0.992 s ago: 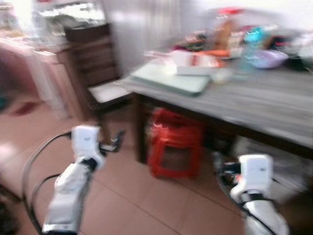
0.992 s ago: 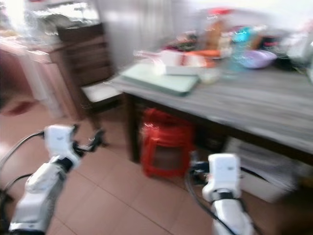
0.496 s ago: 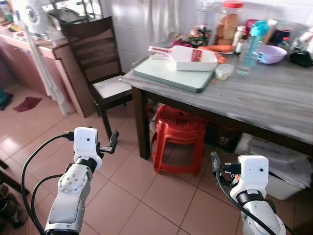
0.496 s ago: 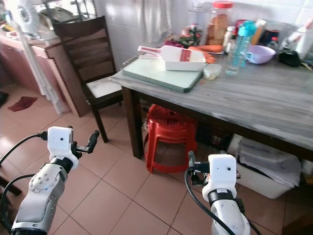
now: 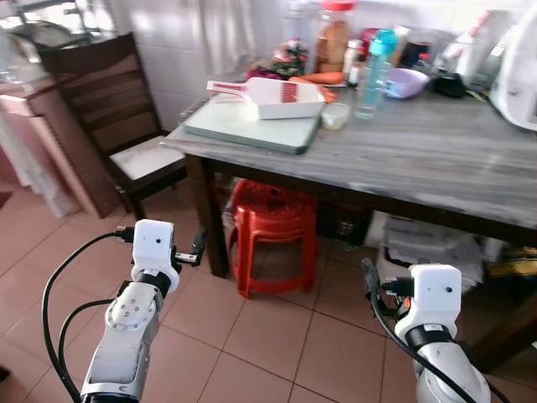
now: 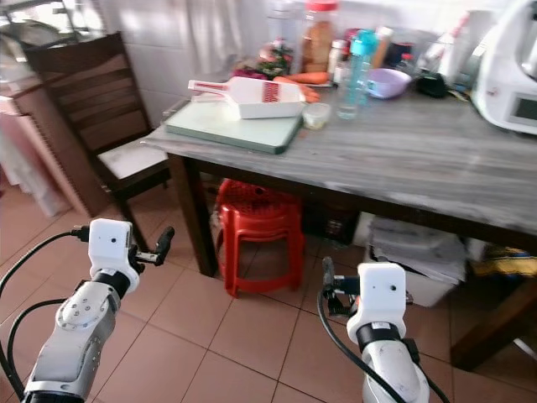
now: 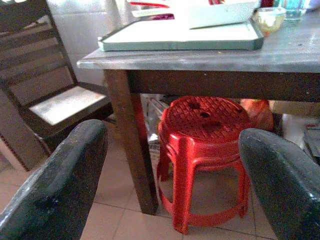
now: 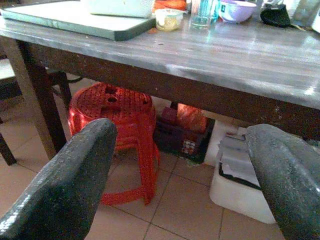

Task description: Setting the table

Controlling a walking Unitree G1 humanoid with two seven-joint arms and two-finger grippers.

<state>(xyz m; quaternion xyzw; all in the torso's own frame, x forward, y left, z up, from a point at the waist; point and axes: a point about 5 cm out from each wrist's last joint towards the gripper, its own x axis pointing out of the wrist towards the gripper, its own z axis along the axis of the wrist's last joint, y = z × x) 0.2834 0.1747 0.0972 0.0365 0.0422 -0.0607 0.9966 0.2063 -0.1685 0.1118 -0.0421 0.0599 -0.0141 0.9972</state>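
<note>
Standing on the grey table (image 5: 436,159), a green cutting board (image 5: 252,128) lies at the near left corner, its long side along the table's edge. A white slicer (image 5: 273,94) rests on it, handle pointing left. A red stool (image 5: 273,222) sits under the table. Left gripper (image 5: 199,248) and right gripper (image 5: 367,277) are in front of the table, just above the height of its top, jaws wide open, holding nothing.
</note>
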